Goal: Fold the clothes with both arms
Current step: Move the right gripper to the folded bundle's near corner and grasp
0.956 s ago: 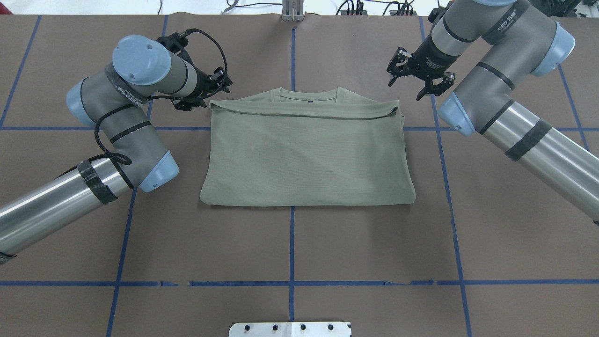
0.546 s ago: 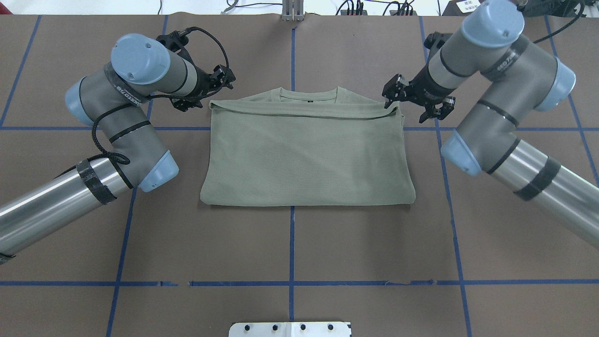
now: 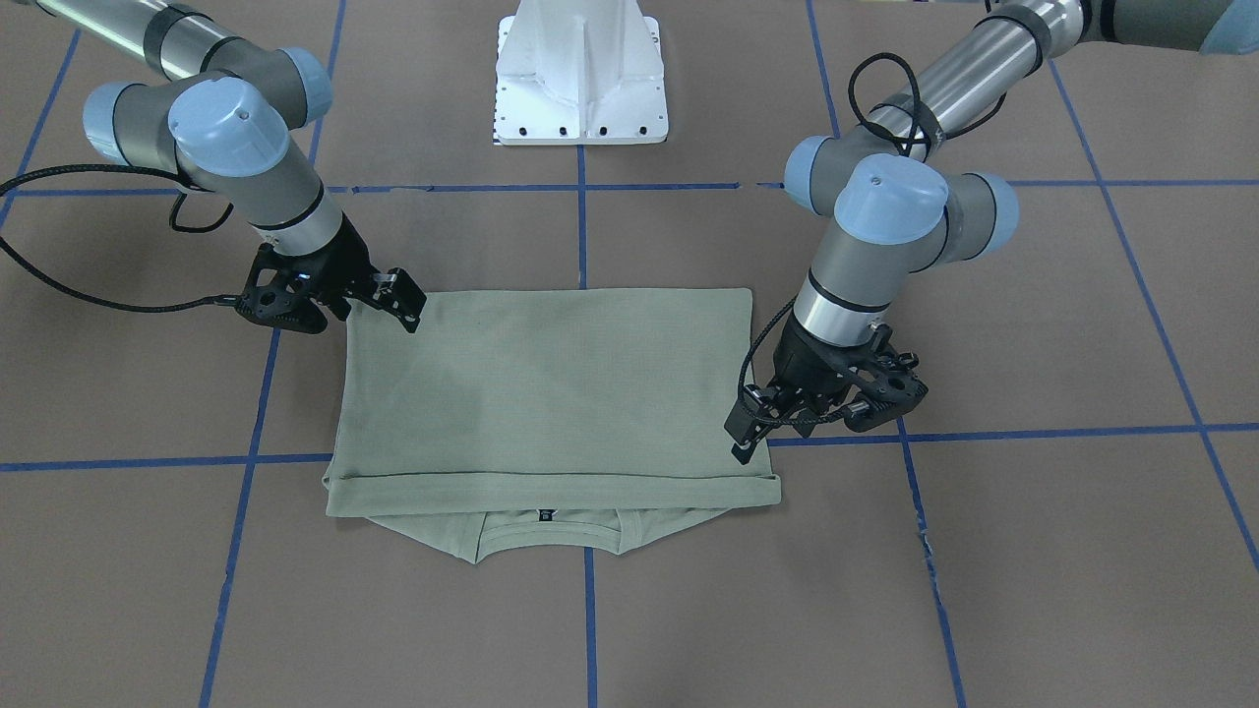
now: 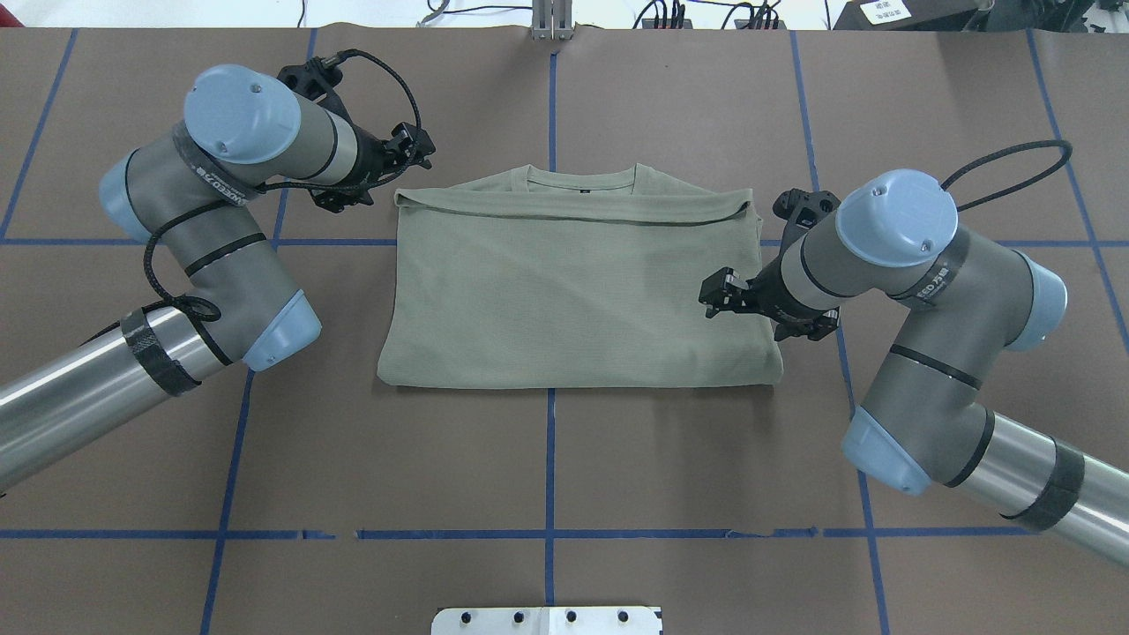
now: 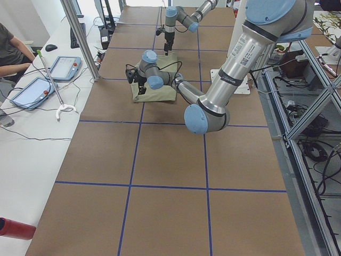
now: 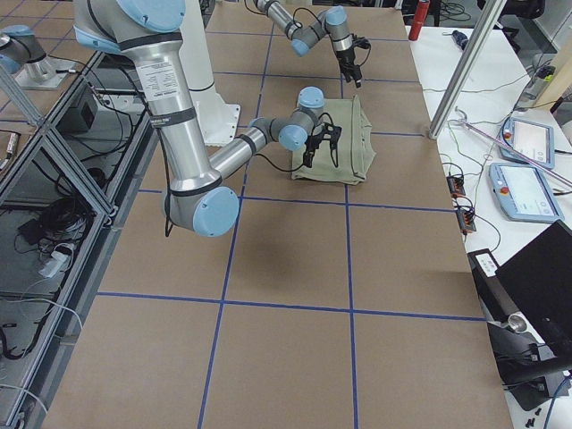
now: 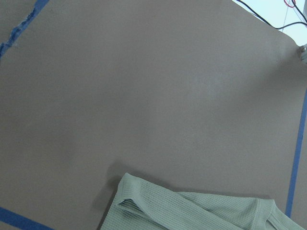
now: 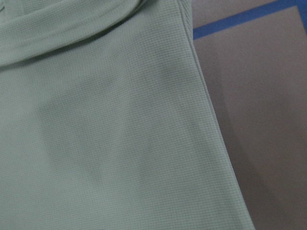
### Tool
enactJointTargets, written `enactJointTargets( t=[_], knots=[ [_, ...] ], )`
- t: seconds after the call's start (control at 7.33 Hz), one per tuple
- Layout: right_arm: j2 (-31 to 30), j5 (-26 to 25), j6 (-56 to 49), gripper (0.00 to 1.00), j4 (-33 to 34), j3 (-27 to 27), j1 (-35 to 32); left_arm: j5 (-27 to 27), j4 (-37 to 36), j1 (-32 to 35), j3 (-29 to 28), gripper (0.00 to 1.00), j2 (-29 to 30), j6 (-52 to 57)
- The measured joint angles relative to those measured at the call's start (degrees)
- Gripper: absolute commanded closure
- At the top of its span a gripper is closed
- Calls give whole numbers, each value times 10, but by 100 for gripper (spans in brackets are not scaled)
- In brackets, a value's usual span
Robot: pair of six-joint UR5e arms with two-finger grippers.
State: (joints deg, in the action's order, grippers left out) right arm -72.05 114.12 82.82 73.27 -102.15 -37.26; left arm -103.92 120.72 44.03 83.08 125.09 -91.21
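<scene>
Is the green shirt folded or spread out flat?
Folded. The shirt is a compact rectangle with no sleeves showing, and its hem lies doubled up just below the collar.

The left tool (image 4: 385, 174) and the right tool (image 4: 758, 313) are angling downward, jaws spread apart, their arms (image 4: 212, 229) bending sharply at the wrists.

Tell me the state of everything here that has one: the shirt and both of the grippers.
shirt: folded, lying flat, not gripped.
left gripper: open and empty, beside the shirt's far corner.
right gripper: open and empty, above the shirt's side edge.
</scene>
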Motion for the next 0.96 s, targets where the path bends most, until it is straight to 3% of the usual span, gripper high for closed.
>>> enactJointTargets(
  t=[0.41, 0.68, 0.82, 0.96],
  knots=[
    [-29, -8, 7, 2, 0, -3, 9, 0, 0, -1, 10, 0, -1, -5],
    [-32, -8, 8, 14, 0, -2, 17, 0, -1, -2, 12, 0, -1, -5],
    [-32, -8, 8, 41, 0, 0, 20, 0, -1, -2, 15, 0, -1, -5],
    [-31, -9, 8, 90, 0, 2, 23, 0, -4, -2, 19, 0, -1, -5]
  ],
)
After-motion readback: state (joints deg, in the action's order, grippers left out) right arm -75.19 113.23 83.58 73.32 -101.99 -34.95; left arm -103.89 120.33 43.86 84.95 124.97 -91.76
